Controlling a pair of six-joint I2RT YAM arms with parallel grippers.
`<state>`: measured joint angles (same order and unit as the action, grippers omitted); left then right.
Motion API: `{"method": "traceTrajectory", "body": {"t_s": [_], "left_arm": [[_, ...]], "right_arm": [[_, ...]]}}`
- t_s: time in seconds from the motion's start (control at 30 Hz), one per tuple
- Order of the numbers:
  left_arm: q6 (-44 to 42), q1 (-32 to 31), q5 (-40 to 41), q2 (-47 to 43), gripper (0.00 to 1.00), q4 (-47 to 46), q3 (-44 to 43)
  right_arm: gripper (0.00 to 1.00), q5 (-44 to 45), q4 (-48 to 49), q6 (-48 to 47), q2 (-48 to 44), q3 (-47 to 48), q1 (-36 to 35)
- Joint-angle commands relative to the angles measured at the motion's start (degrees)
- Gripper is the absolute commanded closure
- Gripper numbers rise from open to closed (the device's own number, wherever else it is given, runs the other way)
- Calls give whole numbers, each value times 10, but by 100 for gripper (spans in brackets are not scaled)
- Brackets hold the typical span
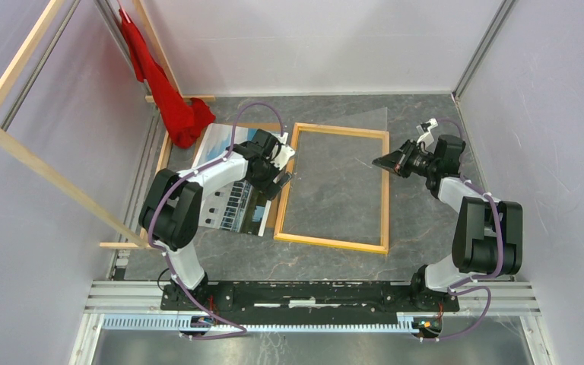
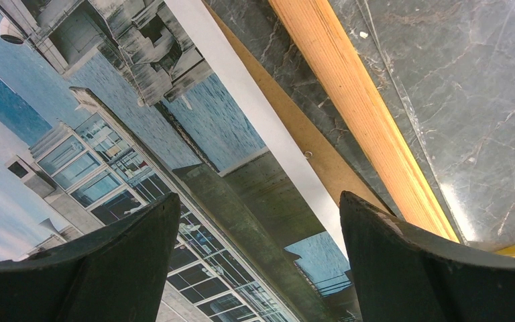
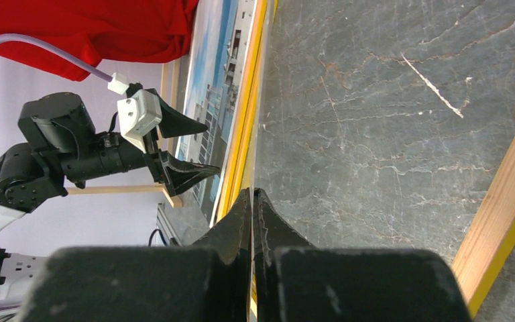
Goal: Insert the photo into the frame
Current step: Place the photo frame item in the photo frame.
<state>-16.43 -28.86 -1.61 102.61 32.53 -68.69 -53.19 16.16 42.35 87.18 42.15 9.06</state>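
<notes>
You have barely begun: the large paper print of a white-grey building under blue sky [image 1: 237,207] lies face up on a brown backing board [image 2: 315,164], just left of the thin wooden, yellow-faced picture frame [image 1: 331,242] and not yet inside it. Your left claw [image 1: 287,166] hangs spread wide over the print's right edge, grasping nothing, and your right claw [image 1: 380,162] is clenched by the frame's right rail. No brand, label or writing can be read.

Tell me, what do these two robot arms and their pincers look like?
The left arm and right arm have chunky black joints linked by white sections. A lilac cable loops along each. The left gripper and right gripper each end in two black, tapering fingers.
</notes>
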Motion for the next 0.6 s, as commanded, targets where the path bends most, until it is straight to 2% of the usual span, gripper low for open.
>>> {"method": "traceTrajectory", "body": {"t_s": [0.0,0.57], "left_arm": [[13,-7,-9,5,6,-17,-2],[11,-13,-8,10,7,-27,-1]], "right_arm": [[100,-19,60,19,-12,3,-2],[100,-17,25,45,42,6,-18]]}}
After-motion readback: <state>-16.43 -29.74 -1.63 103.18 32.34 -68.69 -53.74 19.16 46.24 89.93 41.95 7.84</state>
